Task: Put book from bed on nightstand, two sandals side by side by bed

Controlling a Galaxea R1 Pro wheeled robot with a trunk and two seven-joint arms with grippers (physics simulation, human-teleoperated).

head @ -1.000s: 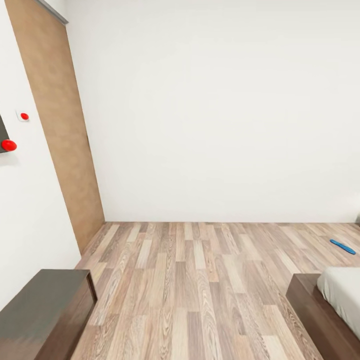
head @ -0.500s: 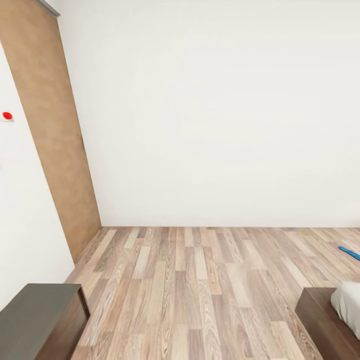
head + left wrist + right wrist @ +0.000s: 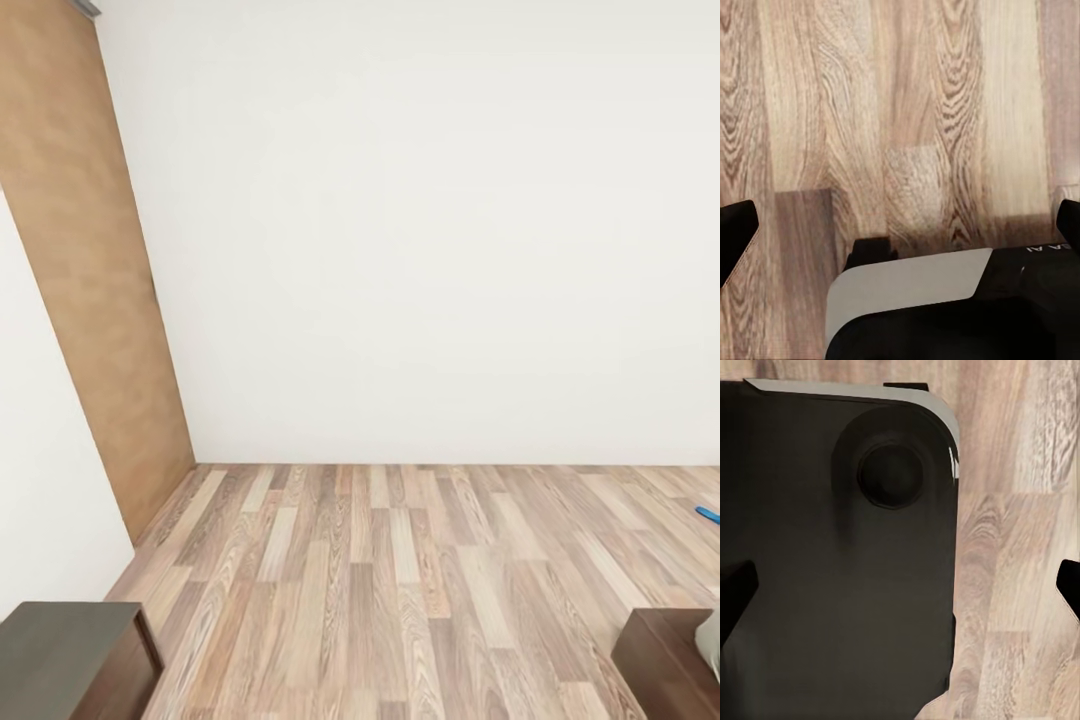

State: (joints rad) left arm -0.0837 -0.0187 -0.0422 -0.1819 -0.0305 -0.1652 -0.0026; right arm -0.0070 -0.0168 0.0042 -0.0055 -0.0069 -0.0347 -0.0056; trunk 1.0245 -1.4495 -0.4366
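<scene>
One sandal (image 3: 708,514) lies on the floor (image 3: 400,580) far off to your right, beyond the bed (image 3: 668,660) corner, nearer your right arm, long axis slanting away rightward; both claws hang spread open, empty, over floor.

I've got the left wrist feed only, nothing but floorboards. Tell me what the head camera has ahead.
Observer: One blue sandal lies on the floor at the far right edge of the head view.
Operator: Give me the bed.
Observer: A corner of the bed shows at lower right, nearer to the robot than the sandal.
Operator: Report the right tool.
Observer: In its own wrist view the right tool is open, with nothing held between its fingers.
</scene>
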